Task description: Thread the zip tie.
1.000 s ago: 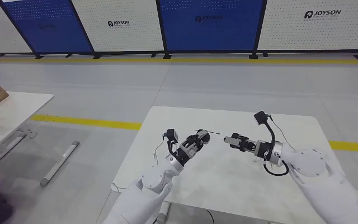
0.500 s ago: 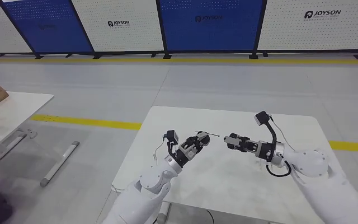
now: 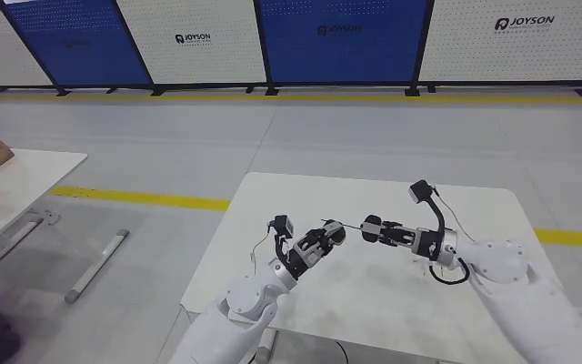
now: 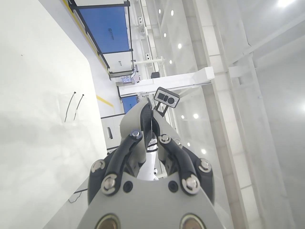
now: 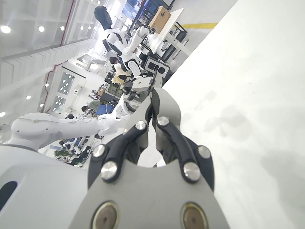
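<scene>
Spare ties (a pair) lie on the surface; our left claw grips the zip tie, right claw closed.

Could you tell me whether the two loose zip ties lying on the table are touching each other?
Apart. The left wrist view shows the loose zip ties lying side by side on the table, bare tabletop between them along their whole length.

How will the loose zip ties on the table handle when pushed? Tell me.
The ties look thin and slightly curved, so probably floppy and very light. Lying flat on the table, they would likely slide, not roll.
</scene>
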Controlling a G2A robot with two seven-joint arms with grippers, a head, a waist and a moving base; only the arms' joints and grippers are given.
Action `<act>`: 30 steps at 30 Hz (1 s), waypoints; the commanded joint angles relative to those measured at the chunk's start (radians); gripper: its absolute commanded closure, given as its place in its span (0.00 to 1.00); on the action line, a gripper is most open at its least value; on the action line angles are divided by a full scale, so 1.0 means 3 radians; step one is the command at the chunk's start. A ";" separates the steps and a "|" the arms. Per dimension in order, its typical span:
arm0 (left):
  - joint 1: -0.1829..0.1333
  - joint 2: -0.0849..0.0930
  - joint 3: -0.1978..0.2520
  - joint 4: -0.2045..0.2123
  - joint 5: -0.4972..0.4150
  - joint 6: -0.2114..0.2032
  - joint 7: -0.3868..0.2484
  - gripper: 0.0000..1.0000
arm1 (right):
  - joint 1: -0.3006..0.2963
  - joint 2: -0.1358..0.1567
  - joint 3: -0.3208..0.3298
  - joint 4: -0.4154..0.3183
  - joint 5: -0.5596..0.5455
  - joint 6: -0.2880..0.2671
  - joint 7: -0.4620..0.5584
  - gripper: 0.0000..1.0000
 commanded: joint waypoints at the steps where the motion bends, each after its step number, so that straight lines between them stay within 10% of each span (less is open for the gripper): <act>1: -0.0007 -0.0002 0.0001 0.0011 0.0004 0.0003 0.0009 1.00 | 0.0001 -0.0004 0.0003 0.0004 -0.0004 0.0004 0.0012 1.00; 2: -0.0011 -0.0003 0.0002 0.0015 0.0003 0.0005 0.0014 1.00 | 0.0000 -0.0006 0.0006 0.0006 -0.0005 0.0005 0.0016 1.00; 6: -0.0023 -0.0007 0.0008 0.0028 -0.0014 0.0009 0.0018 1.00 | -0.0016 -0.0012 0.0023 0.0013 -0.0004 -0.0001 0.0041 0.45; 7: -0.0025 -0.0007 0.0009 0.0029 -0.0016 0.0009 0.0016 1.00 | -0.0020 -0.0013 0.0026 0.0013 -0.0007 0.0000 0.0047 0.15; 9: -0.0027 -0.0008 0.0010 0.0033 -0.0016 0.0006 0.0015 1.00 | -0.0027 -0.0015 0.0034 0.0010 -0.0011 0.0006 0.0057 0.00; 16: -0.0017 -0.0010 0.0020 0.0023 0.0001 -0.0002 0.0000 1.00 | -0.0032 -0.0030 0.0049 -0.0017 -0.0039 0.0024 0.0061 0.16; 21: -0.0008 -0.0011 0.0019 0.0013 0.0006 -0.0003 0.0013 1.00 | -0.0025 -0.0041 0.0053 -0.0020 -0.0072 0.0050 0.0072 0.53; 30: -0.0017 -0.0016 0.0011 0.0021 -0.0038 0.0016 0.0023 1.00 | -0.0033 -0.0055 0.0074 -0.0018 -0.0109 0.0085 0.0081 0.91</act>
